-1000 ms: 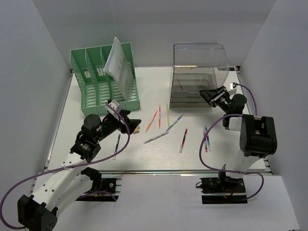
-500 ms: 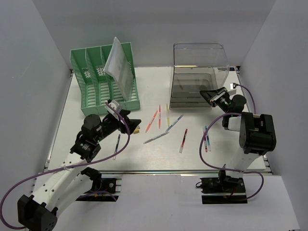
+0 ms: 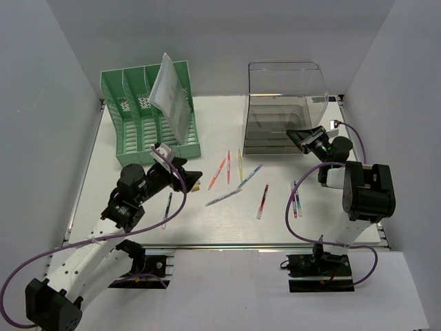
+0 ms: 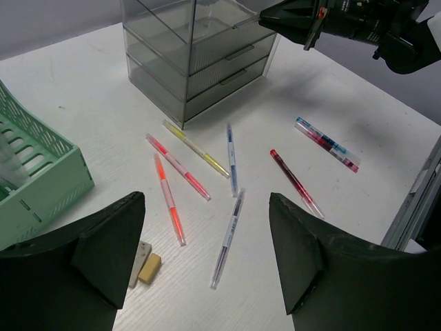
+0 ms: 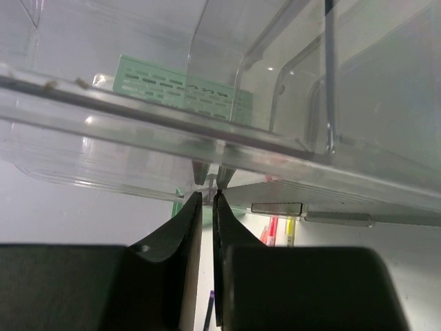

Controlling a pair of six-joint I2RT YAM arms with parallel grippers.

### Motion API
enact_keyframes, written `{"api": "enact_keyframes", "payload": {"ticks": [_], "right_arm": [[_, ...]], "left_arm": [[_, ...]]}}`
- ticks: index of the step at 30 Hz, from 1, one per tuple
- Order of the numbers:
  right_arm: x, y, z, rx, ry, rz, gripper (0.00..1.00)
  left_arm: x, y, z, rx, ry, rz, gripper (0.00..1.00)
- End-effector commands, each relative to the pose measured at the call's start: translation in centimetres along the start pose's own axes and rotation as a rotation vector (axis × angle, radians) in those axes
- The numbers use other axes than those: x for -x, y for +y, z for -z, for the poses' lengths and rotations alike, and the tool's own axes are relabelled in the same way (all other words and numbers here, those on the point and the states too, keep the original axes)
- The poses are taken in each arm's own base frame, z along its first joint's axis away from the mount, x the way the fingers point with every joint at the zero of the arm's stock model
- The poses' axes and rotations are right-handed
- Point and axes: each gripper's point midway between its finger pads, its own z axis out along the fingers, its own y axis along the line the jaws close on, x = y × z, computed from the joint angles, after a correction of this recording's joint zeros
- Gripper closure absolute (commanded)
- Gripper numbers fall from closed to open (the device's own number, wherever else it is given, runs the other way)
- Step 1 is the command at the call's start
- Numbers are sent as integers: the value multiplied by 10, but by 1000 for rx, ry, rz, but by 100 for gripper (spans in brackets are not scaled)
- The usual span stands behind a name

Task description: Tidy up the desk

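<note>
Little of the tidying looks done. Just behind the left pincer (image 3: 186, 176) stands the green file rack (image 3: 148, 117), with one pale sheet (image 3: 171, 103) leaning in its right-hand slot; that is the only item already filed. The left pincer (image 4: 207, 231) hangs high over the desk (image 3: 227, 221) with its fingers spread wide and nothing between them. Just under its left finger lie two small blocks (image 4: 143, 263), one pale and one tan, and a dark pen (image 3: 167, 207) lies beside its arm.

Ahead of that open pincer, the pens are loose on the desk: two orange ones (image 4: 172, 196), a yellow one (image 4: 196, 148), a blue one (image 4: 231, 158) and a silvery one (image 4: 227, 238). Further right are a red pen (image 4: 295, 183) and a pair lying side by side (image 4: 327, 143). None of them is sorted or in any container.

Beyond the pens sits the clear drawer box (image 3: 282, 114), and its drawers look pushed in and empty. The right pincer (image 3: 296, 136) is at the box's front right corner. In its wrist view the right pincer (image 5: 207, 196) is narrowed to a thin slit, its tips against a small clear tab on a drawer front. I cannot tell whether it really grips that tab.

By my judgement a drawer has yet to be opened, and all the pens and the two blocks have yet to be gathered.
</note>
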Motion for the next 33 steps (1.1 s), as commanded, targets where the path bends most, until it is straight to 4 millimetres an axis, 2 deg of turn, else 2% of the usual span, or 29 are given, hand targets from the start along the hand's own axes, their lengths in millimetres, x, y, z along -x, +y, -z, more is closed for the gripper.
{"api": "enact_keyframes", "payload": {"ticks": [1,4,13,19,21,22,24,28,29,30,33], "right_arm": [[13,44,6,113,-48,107,93],[13,56,12,124,-49,118,94],[6,71,27,125,-48,125,95],[5,87,33,152,-44,116,95],[6,95,36,166,-49,120,95],[5,98,36,171,-47,118,95],[6,104,38,180,-50,123,95],[8,117,42,194,-55,135,96],[10,119,42,194,-58,133,95],[10,124,44,202,-57,137,95],[11,132,46,213,-65,139,95]], "left_arm": [[-3,-5,-1,-31,-1,-7,17],[-4,-5,-1,-34,-4,1,17],[-1,-11,-10,-79,-43,43,17],[19,-16,-26,-117,-137,94,16],[25,-15,-38,-131,-180,130,15],[39,-16,-40,-150,-239,118,15],[34,-13,-57,-163,-226,173,16],[46,-2,-85,-155,-278,238,15],[36,4,-97,-141,-251,265,16],[49,6,-104,-143,-273,268,16],[56,13,-127,-130,-279,277,16]]}}
